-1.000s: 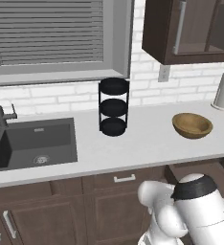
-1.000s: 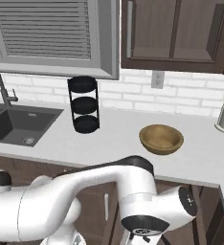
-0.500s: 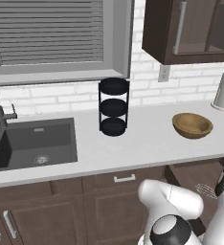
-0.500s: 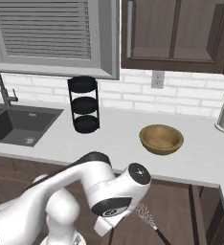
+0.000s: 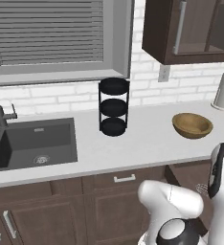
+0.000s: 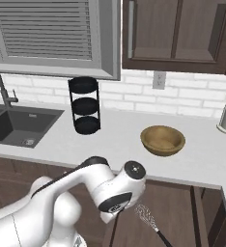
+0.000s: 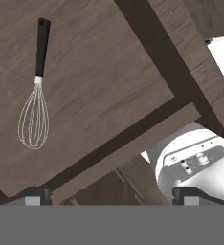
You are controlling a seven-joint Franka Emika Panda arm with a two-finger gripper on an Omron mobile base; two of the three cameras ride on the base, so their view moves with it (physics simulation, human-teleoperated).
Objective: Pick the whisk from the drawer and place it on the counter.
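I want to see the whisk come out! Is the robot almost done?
Not yet. The drawer is already open, and the whisk lies flat inside it, untouched. The hand is open above the drawer, holding nothing. Left to do: grab the whisk, lift it, and put it on the counter.

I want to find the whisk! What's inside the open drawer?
The whisk lies flat on the bottom of the drawer, with its black handle and silver wire head in full view. Nothing else shows there. The drawer's far corners run off the hand view, so those are unseen.
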